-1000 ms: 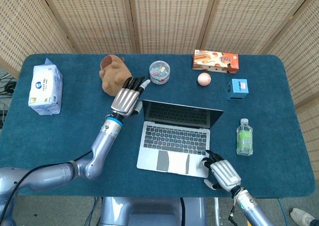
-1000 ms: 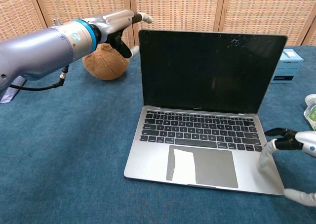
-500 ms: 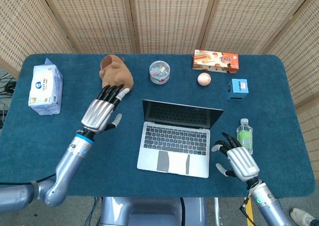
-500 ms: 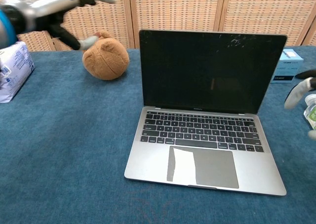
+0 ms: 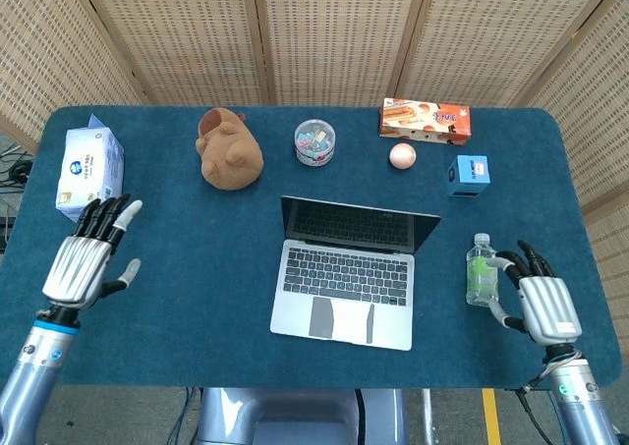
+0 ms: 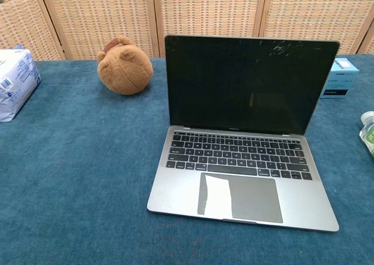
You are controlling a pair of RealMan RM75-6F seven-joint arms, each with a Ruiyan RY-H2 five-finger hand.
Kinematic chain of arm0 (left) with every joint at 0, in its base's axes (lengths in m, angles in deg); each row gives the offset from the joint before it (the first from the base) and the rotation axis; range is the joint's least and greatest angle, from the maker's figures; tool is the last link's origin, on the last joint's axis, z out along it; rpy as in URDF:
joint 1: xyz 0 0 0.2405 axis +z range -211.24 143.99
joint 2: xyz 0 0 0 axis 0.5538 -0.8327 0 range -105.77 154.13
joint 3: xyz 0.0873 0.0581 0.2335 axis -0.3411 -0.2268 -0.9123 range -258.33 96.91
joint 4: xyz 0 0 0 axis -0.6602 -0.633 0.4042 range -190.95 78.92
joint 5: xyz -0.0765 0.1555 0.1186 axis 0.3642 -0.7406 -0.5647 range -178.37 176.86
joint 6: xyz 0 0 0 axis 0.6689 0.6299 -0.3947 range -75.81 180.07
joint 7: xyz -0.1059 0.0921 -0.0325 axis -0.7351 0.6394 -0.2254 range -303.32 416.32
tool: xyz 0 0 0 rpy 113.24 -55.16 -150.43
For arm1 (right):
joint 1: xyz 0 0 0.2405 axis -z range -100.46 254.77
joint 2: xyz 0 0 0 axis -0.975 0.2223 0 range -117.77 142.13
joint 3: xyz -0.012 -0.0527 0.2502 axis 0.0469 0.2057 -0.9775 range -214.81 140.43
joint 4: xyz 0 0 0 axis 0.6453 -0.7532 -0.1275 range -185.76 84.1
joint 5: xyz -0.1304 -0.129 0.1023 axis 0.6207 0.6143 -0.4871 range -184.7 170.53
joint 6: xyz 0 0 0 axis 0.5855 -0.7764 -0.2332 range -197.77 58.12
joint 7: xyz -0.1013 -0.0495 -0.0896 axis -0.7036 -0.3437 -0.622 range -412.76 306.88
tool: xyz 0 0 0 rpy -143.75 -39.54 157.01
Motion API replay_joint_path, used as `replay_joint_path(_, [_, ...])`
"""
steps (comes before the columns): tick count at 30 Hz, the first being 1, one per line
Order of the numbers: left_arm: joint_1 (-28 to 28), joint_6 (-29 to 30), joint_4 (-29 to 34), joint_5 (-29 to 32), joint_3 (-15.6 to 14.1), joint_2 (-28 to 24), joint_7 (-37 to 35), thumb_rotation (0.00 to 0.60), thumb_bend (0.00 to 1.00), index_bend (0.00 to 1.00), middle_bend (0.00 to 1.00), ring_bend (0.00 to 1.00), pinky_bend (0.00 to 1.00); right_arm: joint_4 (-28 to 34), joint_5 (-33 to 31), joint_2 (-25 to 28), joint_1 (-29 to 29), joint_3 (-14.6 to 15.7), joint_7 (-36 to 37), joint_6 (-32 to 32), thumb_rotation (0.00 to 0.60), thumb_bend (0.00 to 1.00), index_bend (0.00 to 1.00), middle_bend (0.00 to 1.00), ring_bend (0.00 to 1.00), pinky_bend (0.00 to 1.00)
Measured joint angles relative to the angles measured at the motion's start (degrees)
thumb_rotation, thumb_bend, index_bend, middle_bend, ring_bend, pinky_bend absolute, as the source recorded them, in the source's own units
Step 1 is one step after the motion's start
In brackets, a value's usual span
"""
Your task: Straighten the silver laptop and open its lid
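Note:
The silver laptop (image 5: 349, 273) sits mid-table with its lid raised, the dark screen (image 6: 251, 83) upright and the keyboard (image 6: 236, 155) facing the front edge. A pale strip lies on its trackpad (image 6: 217, 195). My left hand (image 5: 86, 258) hovers near the table's left front with fingers spread, holding nothing. At the right front, my right hand (image 5: 541, 303) floats with fingers apart beside the water bottle, also holding nothing. Neither hand touches the laptop. Neither hand appears in the chest view.
A tissue pack (image 5: 90, 173) lies at far left, a brown plush toy (image 5: 229, 150) and a clear tub (image 5: 314, 141) behind the laptop. A snack box (image 5: 425, 119), a small ball (image 5: 402, 155), a blue cube (image 5: 469, 174) and a water bottle (image 5: 481, 268) occupy the right side.
Both hands have drawn away from the laptop: the left swung from the lid's left edge to the table's left front, the right from the laptop's front corner out past the bottle.

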Motion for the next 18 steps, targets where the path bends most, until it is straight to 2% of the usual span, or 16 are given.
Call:
replay_joint_path(9, [9.2, 5.5, -5.0, 0.0, -2.8, 1.1, -4.1, 0.600, 0.37, 0.02, 0.00, 0.00, 0.00, -1.7, -3.2, 0.2, 4.2, -0.4, -2.2, -4.2, 0.600, 0.34, 0.22, 0.19, 0.00, 0.14])
replay_joint_path(18, [12.3, 6.9, -5.9, -3.2, -3.3, 2.7, -4.3, 0.600, 0.37, 0.02, 0.00, 0.00, 0.00, -1.8, -4.2, -0.1, 6.1, -0.9, -2.2, -5.5, 0.600, 0.34, 0.22, 0.19, 0.00, 0.14])
